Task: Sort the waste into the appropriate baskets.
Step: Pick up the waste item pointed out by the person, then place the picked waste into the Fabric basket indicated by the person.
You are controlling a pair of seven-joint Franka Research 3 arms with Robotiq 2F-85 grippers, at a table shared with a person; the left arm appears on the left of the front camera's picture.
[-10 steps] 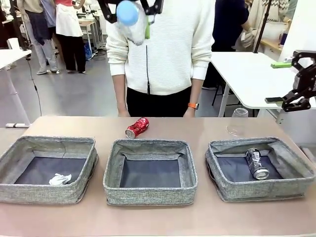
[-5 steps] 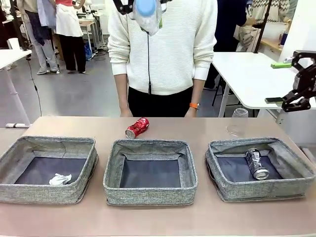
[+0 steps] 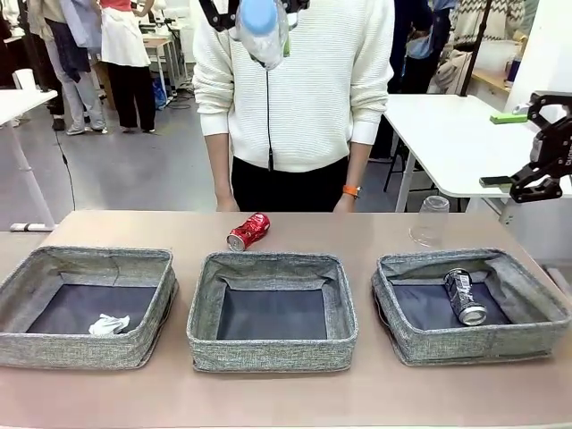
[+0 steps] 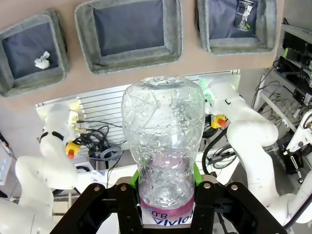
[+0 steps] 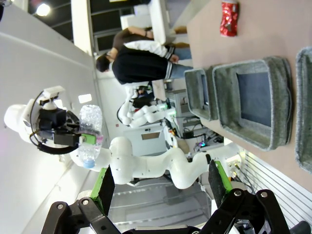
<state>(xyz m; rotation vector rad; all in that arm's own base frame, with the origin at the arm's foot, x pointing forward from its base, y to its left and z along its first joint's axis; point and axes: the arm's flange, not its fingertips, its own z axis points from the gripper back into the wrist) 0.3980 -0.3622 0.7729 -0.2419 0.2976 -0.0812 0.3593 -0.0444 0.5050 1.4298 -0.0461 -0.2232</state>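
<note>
Grips clear blue-capped bottle [image 4: 163, 122] in left gripper [image 4: 165, 181], high up at centre; holds right gripper [image 5: 162, 184] wide open, empty, at far right.

Over all three baskets we find open air. The middle basket [image 3: 268, 353] has a bare floor; a paper ball [image 3: 108, 324] sits near the front of the left basket [image 3: 80, 350], a can [image 3: 465, 297] in the right basket [image 3: 474, 349]. Behind them a red can [image 3: 248, 231] and a cup [image 3: 432, 221], which may touch the right rim, break the table's [image 3: 286, 398] far strip. The person [image 3: 295, 98] blocks the far edge. The gaps between baskets are narrow; the near strip lies free.
</note>
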